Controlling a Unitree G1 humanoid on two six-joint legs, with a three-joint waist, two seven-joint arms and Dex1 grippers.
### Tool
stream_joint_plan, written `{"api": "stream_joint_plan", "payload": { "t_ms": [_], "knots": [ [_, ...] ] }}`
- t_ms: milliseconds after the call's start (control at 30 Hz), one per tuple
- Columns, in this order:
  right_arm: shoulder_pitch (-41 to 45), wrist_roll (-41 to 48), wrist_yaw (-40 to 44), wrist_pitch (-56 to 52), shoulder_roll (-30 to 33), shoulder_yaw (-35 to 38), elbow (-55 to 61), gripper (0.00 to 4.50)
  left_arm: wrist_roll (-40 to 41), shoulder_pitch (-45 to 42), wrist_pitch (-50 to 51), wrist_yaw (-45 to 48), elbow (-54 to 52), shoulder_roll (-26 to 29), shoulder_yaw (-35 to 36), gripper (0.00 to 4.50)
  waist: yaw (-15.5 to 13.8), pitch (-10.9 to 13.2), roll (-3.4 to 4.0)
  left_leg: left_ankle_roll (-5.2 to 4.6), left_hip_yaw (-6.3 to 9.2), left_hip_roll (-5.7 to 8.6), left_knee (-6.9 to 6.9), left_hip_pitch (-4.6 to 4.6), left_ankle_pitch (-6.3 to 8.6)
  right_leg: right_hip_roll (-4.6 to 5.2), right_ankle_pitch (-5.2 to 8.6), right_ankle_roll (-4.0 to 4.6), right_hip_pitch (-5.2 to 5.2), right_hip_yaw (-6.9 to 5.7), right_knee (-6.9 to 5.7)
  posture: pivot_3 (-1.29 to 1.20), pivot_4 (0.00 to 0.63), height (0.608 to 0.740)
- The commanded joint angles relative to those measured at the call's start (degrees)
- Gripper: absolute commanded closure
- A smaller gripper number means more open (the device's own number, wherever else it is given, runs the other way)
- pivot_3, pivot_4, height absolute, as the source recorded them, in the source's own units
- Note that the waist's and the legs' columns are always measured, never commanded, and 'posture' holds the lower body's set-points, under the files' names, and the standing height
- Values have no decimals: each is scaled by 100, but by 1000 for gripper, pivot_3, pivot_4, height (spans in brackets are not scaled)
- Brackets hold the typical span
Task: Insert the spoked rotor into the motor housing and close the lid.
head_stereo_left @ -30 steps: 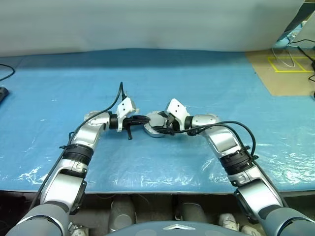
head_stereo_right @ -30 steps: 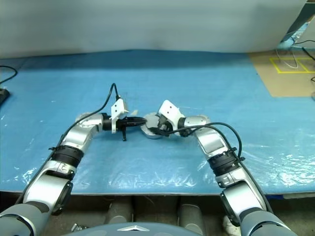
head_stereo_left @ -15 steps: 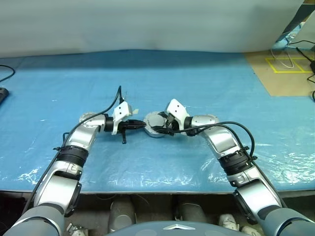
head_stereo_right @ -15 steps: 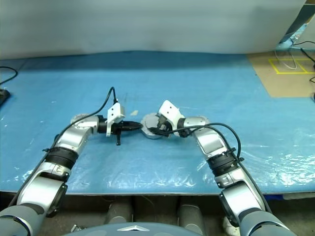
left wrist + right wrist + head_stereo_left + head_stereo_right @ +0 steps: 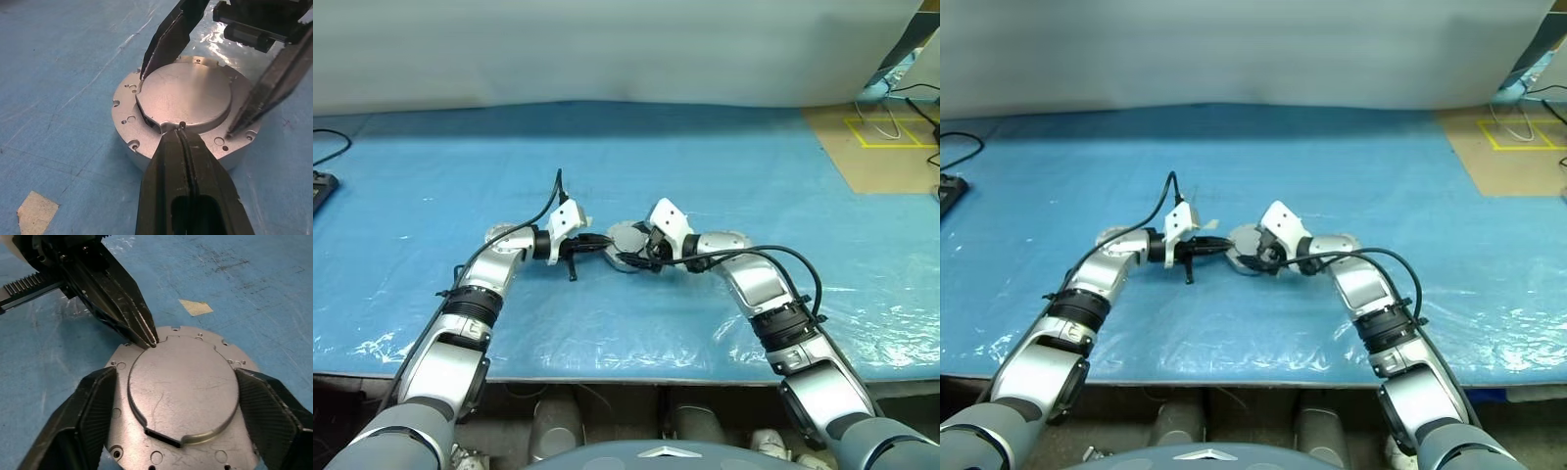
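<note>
Both tools meet at the motor housing (image 5: 146, 132), which sits upright on the blue worktop (image 5: 724, 157) about midway across it, nearer the front edge than the back. Left tool (image 5: 182, 126) is clenched, its two black fingers pressed flat together with nothing between them, the tip resting at the rim of the lid (image 5: 183, 387). Right tool (image 5: 183, 401) is released, its fingers spread wide to either side of the housing, standing over the flange without pinching the lid.

Open blue sheet surrounds the housing on every side; a scrap of tan tape (image 5: 195, 307) lies nearby, and bare cardboard floor (image 5: 881, 147) begins past the worktop's far right corner.

Lid lies smooth face up and level in the housing's mouth, its axis vertical. Along one arc a dark crescent gap shows between lid and housing. Whatever is inside the housing is covered, so the spoked rotor cannot be made out.
</note>
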State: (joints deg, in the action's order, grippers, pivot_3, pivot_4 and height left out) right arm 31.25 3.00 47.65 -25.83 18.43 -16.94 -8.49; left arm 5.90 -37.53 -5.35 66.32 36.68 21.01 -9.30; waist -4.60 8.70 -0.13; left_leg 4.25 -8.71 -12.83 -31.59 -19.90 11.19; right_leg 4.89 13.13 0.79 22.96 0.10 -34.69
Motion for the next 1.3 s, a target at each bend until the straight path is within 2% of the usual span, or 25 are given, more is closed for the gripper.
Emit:
{"api": "stream_joint_plan", "payload": {
  "t_ms": [33, 200, 367, 533, 700, 800, 967, 1300],
  "knots": [
    [-167, 122, -15, -298, -12, 74, -149, 34, -186, 70, 12, 38, 49, 2, -192, 4500, 0, 0, 0, 0, 0, 0, 0, 0, 0, 0, 0, 0, 1, 0, 0, 0, 150, 740],
    [18, 253, -63, -31, 152, 464, 91, 34, -205, 44, 1, 43, 43, 2, -190, 4500, -22, 1, 0, -1, 0, 0, 0, -10, -1, 1, 1, -1, 12, -2, 5, 0, 150, 740],
    [185, 959, -96, -344, 226, 1260, 456, 34, -218, 23, -21, 50, 33, 12, -195, 4500, -40, 5, -2, -2, 0, 0, 0, -32, -2, -1, 0, -3, 34, -3, 7, 0, 150, 740],
    [-191, 2036, -314, -1878, 252, 2241, 754, 34, -209, 51, -30, 58, 0, 7, -195, 4500, -68, 5, -3, -1, 0, -1, 18, -27, -2, -7, -1, -5, 34, -6, 7, 0, 150, 740],
    [-750, 3500, -706, -3964, 6, 3338, 1034, 34, -192, 88, -42, 58, -18, 11, -201, 4500, -98, 5, -2, -1, 0, -5, 33, -27, -3, -16, 1, -5, 35, -7, 17, 0, 150, 740],
    [-1072, 3737, -946, -4475, -58, 3478, 1061, 34, -185, 100, -64, 75, -5, 18, -200, 4500, -102, 5, -2, 0, 0, -5, 34, -24, -3, -16, 2, -4, 35, -7, 17, 0, 150, 740],
    [-1254, 3866, -1138, -4614, -150, 3415, 970, 34, -177, 46, -100, 98, 74, 19, -184, 4500, -99, 7, 1, 0, -3, -4, 33, -17, -2, -11, 4, -6, 34, -4, 18, 0, 150, 740],
    [-678, 3740, -1369, -4029, -727, 3085, 40, 34, -178, 52, -145, 129, 103, 48, -174, 4500, -78, 6, 2, 0, -3, -3, 34, -17, -3, -8, 7, -8, 34, -7, 18, 0, 150, 740]
  ]
}}
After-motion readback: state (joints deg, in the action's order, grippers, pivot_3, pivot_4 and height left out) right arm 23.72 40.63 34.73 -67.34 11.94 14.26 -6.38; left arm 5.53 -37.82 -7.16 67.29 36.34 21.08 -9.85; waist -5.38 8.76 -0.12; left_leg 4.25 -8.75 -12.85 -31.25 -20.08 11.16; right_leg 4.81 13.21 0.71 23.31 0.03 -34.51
